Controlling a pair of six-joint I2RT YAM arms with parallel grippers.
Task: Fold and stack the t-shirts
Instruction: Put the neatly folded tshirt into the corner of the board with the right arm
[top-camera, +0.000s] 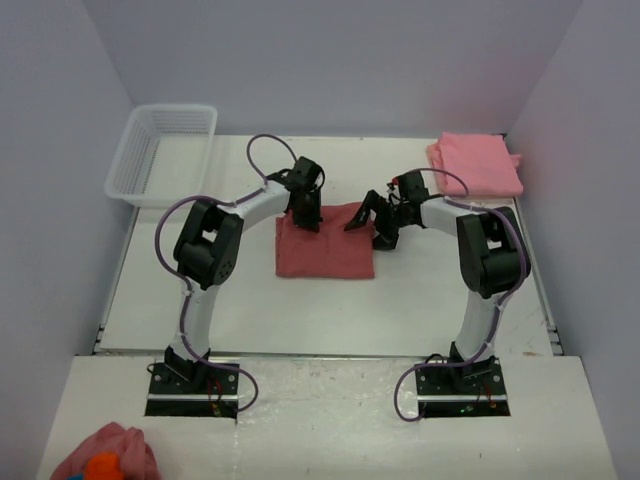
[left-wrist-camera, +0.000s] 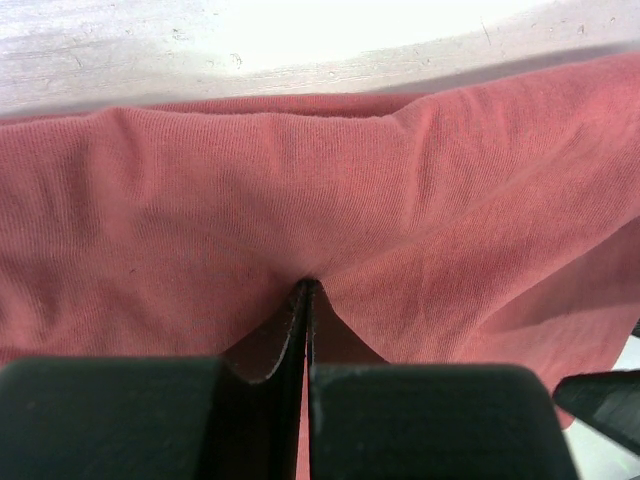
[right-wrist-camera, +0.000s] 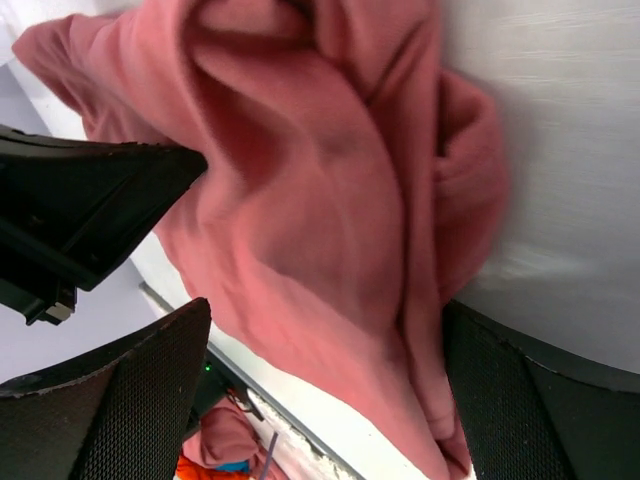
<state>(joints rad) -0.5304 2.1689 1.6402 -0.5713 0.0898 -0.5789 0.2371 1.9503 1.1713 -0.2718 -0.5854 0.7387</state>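
White table (top-camera: 330, 320): dusty rose-red cotton t-shirt (top-camera: 325, 250) lay mid-table, part-folded. Folded salmon-pink t-shirt (top-camera: 478, 165) sat at the far right corner. Step judged: folding the red one. The left gripper (top-camera: 306, 222) was pressed together, touching the cloth inside its far edge. The right gripper (top-camera: 370, 224) stood spread at its far right corner. Next: right must close on cloth. Only the right wrist view showed bunched folds between its fingers.

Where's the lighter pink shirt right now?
In the overhead view, the lighter pink t-shirt lies folded at the far right corner of the table, beyond the right arm and across from the white basket.
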